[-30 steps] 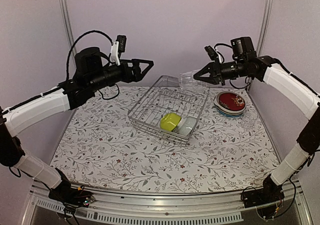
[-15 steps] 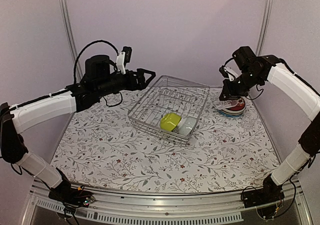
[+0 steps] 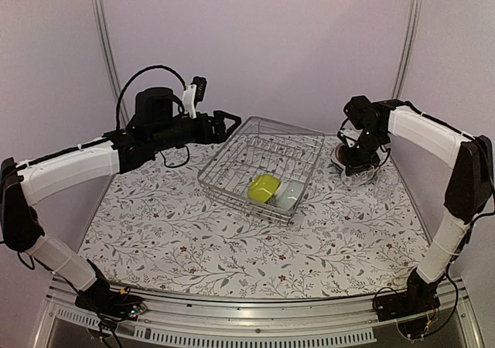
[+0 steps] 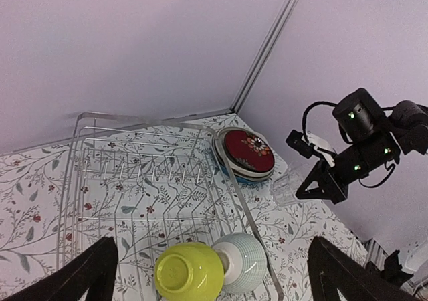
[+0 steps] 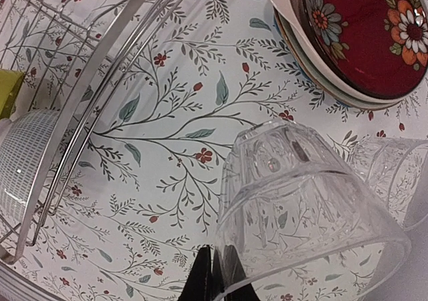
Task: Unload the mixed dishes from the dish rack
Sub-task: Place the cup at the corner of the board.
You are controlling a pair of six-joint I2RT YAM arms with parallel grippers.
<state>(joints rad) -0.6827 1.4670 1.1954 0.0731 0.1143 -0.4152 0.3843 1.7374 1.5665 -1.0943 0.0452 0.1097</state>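
Soft, bright light fills all three views.
The dish rack (image 3: 263, 166) casts only a faint shadow on the table (image 3: 178, 232). Near the sides of the top view, the metal poles (image 3: 103, 46) look bent. In the right wrist view, little white glints shine on the clear glass (image 5: 301, 201). In the left wrist view, the black fingers (image 4: 80, 277) look dark and slightly fuzzy.
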